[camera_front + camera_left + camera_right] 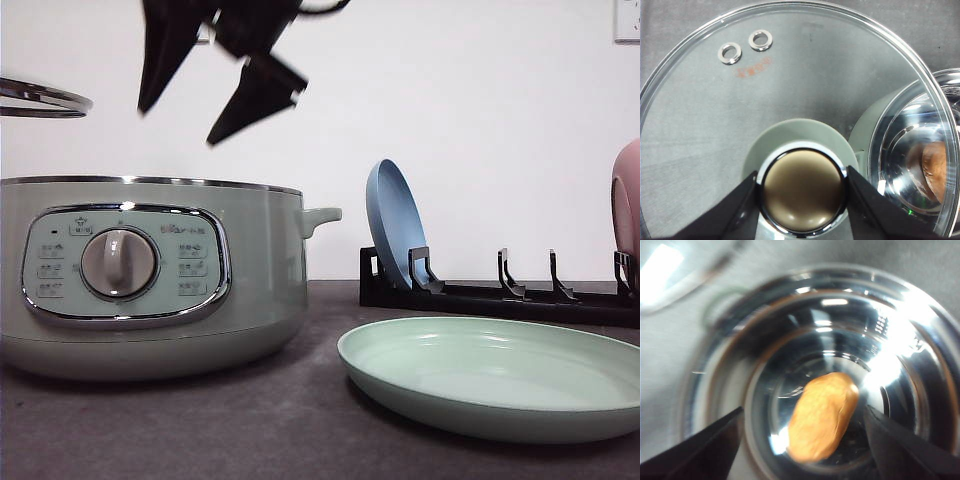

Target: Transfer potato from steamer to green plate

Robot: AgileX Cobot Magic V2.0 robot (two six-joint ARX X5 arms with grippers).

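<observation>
1. Stretching across the foreground is a dark grey table (250, 420), backed by a plain white wall (480, 110).
2. Sitting on it are the steamer (150, 290) at left, the green plate (495, 375) lying flat just beside it at right, and behind that a black rack (500, 290) holding a blue plate (395, 225) on edge; a pink dish (628, 205) is being cut off by the frame's right edge.
3. I am holding my right gripper (190, 105) high above the open steamer, its jaws spread wide and pointing down, gripping nothing.
4. My left gripper (802, 187) is clamping the knob (802, 190) of the glass lid (790, 100), which I am holding up in the air to the left of the steamer.
5. The potato (822, 415) is lying at the bottom of the shiny steamer bowl, directly between my right fingers (695, 450) from the wrist view.
6. Motion blur is smearing my right gripper in the front view, and the lid is showing there as just a rim at the left edge.
</observation>
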